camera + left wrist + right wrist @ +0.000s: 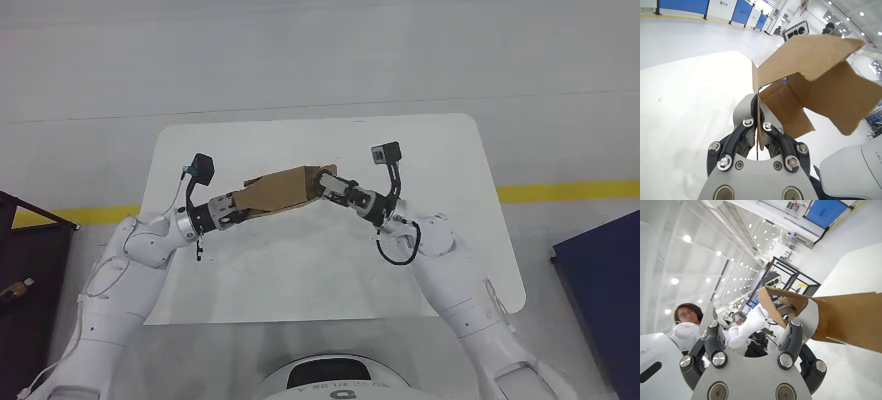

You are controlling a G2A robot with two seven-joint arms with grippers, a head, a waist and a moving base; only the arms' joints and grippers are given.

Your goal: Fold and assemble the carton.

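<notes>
**Top view.** The carton (285,188), plain brown cardboard and partly unfolded, is held above the middle of the white table (300,290), between the two arms. The left gripper (237,205) is at its left end and the right gripper (322,185) at its right end. On the floor around the table are a yellow line (570,190), a dark rack (25,270) to the left and a blue mat (610,290) to the right.

**Left wrist view.** The white casing (851,170) of the left arm carries a small printed symbol with lettering. The left gripper (758,111) is clamped tight on the edge of one carton panel, with the cardboard pinched between both pads. Beyond the grip the carton (810,56) opens out, with one broad panel on top and flaps hanging loose beneath it. Blue partition panels (683,6) stand at the far side of the hall, and the table (687,94) lies below.

**Right wrist view.** The right gripper (759,306) has its fingers spread wide and grips nothing. One finger (810,313) rests against the carton (848,317) at the panel's end, and a flap crosses over its tip. The other finger (710,313) is clear of the cardboard. The left arm (749,325) is visible past the flap, with a black frame rack (795,277) behind it.
</notes>
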